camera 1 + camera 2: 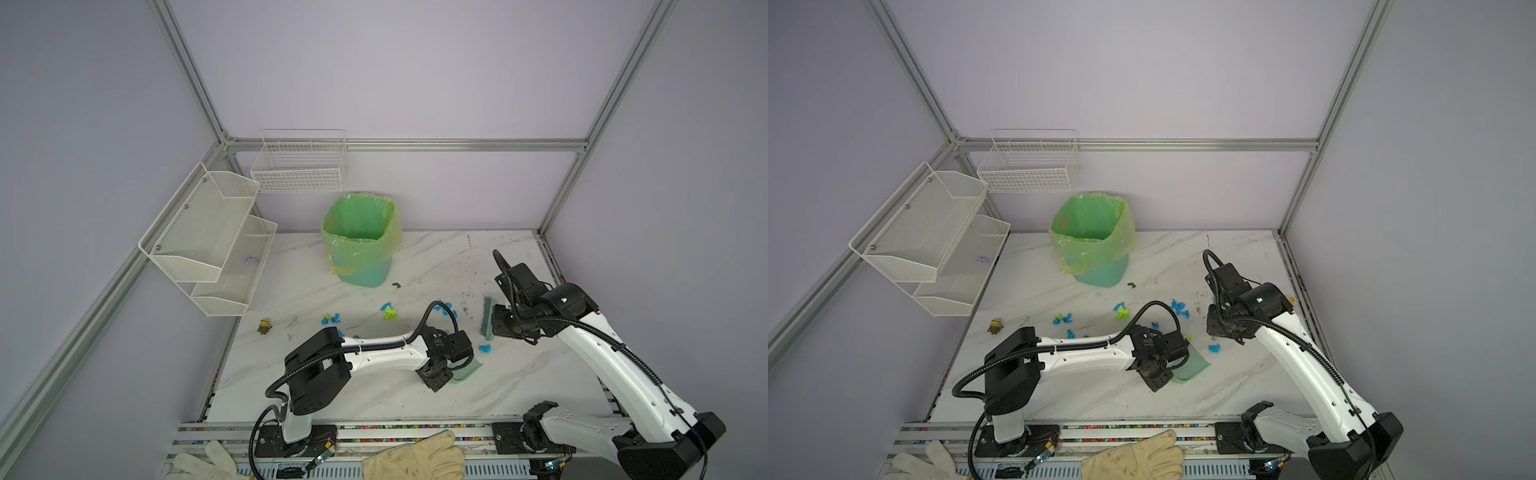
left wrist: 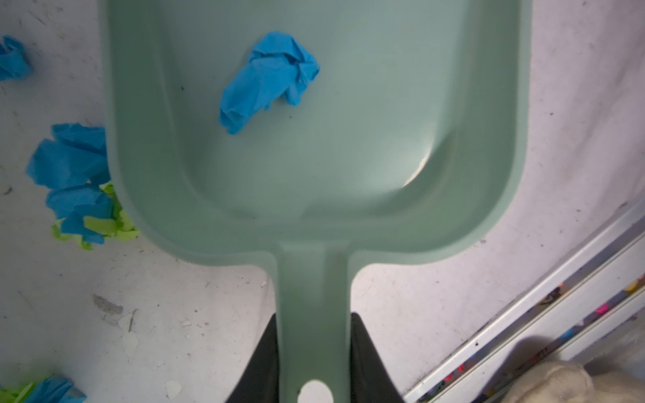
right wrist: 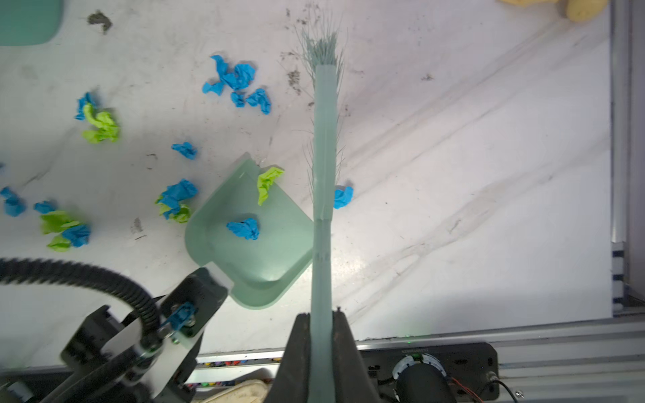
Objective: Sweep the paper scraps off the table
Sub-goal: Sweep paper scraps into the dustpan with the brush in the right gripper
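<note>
Table (image 1: pixel 519 374) under paper scraps (image 1: pixel 389 311); left gripper (image 2: pixel 314 317) grips dustpan (image 2: pixel 349 139); right gripper (image 3: pixel 321 314), brush (image 3: pixel 324 139).

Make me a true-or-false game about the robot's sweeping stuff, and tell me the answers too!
1. The left gripper holds the dustpan. True.
2. The dustpan is empty. False: a blue scrap lies in it.
3. The right gripper holds a sponge. False: it holds a brush.
4. The bin stands upright. True.
5. The table is swept clean. False: many scraps lie on it.
</note>
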